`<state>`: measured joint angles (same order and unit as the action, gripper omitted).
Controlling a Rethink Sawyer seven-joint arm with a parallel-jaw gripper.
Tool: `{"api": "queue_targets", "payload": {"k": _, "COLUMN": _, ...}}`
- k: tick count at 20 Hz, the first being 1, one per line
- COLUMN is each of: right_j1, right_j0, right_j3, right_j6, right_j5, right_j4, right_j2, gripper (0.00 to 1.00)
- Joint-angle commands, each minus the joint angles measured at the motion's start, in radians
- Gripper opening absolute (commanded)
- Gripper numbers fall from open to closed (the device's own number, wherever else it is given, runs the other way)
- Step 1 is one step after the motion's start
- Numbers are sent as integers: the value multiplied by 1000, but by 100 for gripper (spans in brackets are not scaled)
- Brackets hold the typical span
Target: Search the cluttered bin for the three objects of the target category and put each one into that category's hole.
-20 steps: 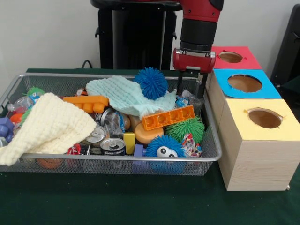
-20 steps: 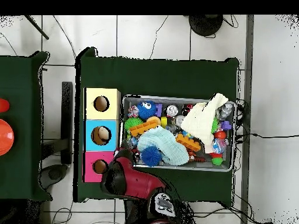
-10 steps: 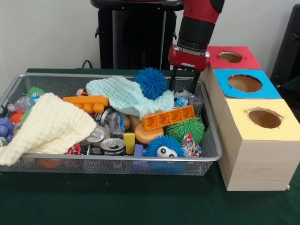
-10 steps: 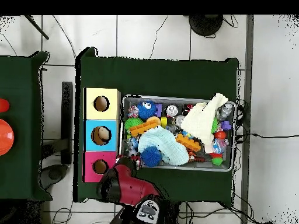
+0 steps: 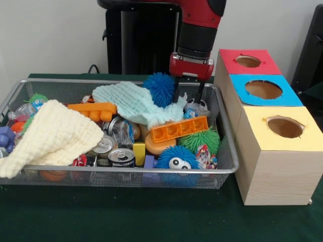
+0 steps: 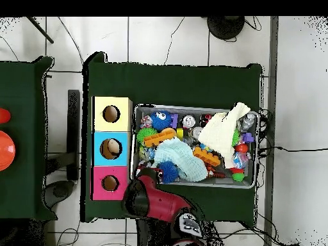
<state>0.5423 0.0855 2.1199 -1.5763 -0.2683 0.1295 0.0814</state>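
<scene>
My gripper (image 5: 187, 96) hangs open over the far right part of the wire bin (image 5: 126, 170), its fingers straddling the edge of a mint cloth (image 5: 133, 103) and a crinkly wrapper (image 5: 196, 107). A blue spiky ball (image 5: 159, 89) sits just left of the fingers. More spiky balls lie near the front: a green one (image 5: 201, 138) and a blue one with eyes (image 5: 176, 157). Three holed boxes stand to the right: red (image 5: 247, 61), blue (image 5: 263, 89), yellow (image 5: 285, 127). In the overhead view the arm (image 6: 154, 198) hides the gripper.
The bin also holds orange bricks (image 5: 180, 128) (image 5: 93, 109), drink cans (image 5: 121, 157), a cream cloth (image 5: 53, 136) and small toys. In the overhead view the boxes (image 6: 111, 148) line the bin's (image 6: 192, 107) left side on the green table.
The gripper has shifted slightly left above the bin's far right corner, at about the same height, next to the blue spiky ball. It stays open.
</scene>
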Motion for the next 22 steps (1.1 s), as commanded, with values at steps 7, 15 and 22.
{"api": "queue_targets", "payload": {"k": 7, "right_j1": 36, "right_j0": 143, "right_j3": -84, "right_j6": -222, "right_j5": 13, "right_j4": -55, "right_j2": -232, "gripper": 100}}
{"api": "queue_targets", "payload": {"k": 15, "right_j1": 45, "right_j0": 162, "right_j3": -82, "right_j6": -206, "right_j5": 53, "right_j4": -48, "right_j2": -262, "gripper": 100}}
{"api": "queue_targets", "payload": {"k": 22, "right_j1": 37, "right_j0": 145, "right_j3": -85, "right_j6": -206, "right_j5": 27, "right_j4": -34, "right_j2": -242, "gripper": 100}}
